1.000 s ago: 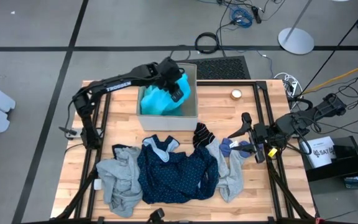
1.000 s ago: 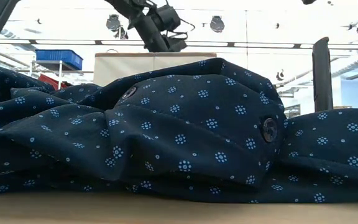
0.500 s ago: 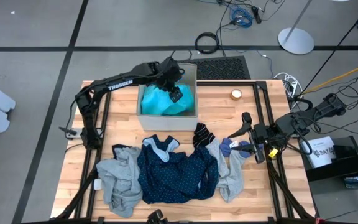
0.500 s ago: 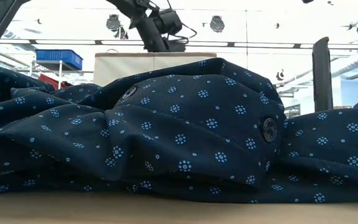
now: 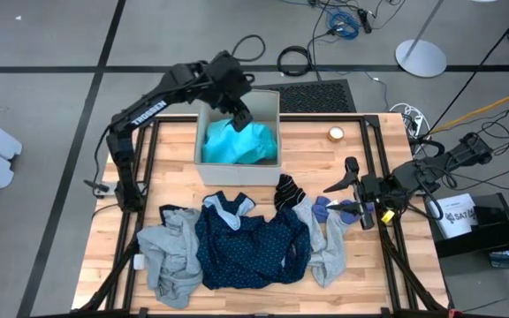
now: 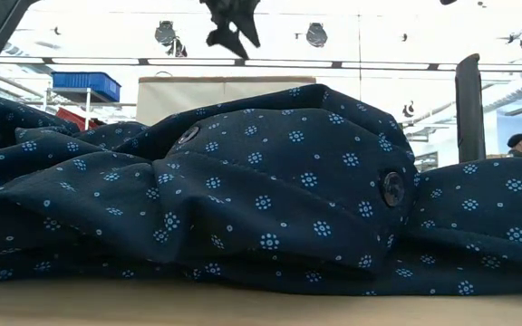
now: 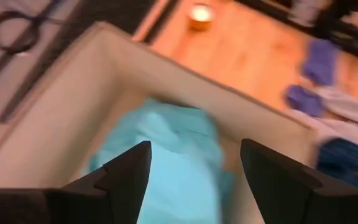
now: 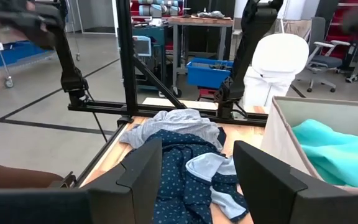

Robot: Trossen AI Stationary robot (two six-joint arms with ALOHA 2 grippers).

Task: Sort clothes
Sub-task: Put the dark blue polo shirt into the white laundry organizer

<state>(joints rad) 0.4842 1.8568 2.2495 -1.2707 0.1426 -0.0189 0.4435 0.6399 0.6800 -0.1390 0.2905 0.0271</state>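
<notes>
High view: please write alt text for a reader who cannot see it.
The left pincer, open and empty, hovers above a beige box holding a turquoise garment. On the wooden table lie a navy dotted shirt, grey garments and a black sock; the right pincer waits near small blue pieces.

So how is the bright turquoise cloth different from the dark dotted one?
The turquoise garment is plain and lies bunched inside the beige box; the navy dotted garment is patterned and lies spread on the wooden table, among the other clothes. The navy one covers more area and shows buttons in the low view; the turquoise one shows none. Both are soft, crumpled fabric, and no gripper holds either.
</notes>
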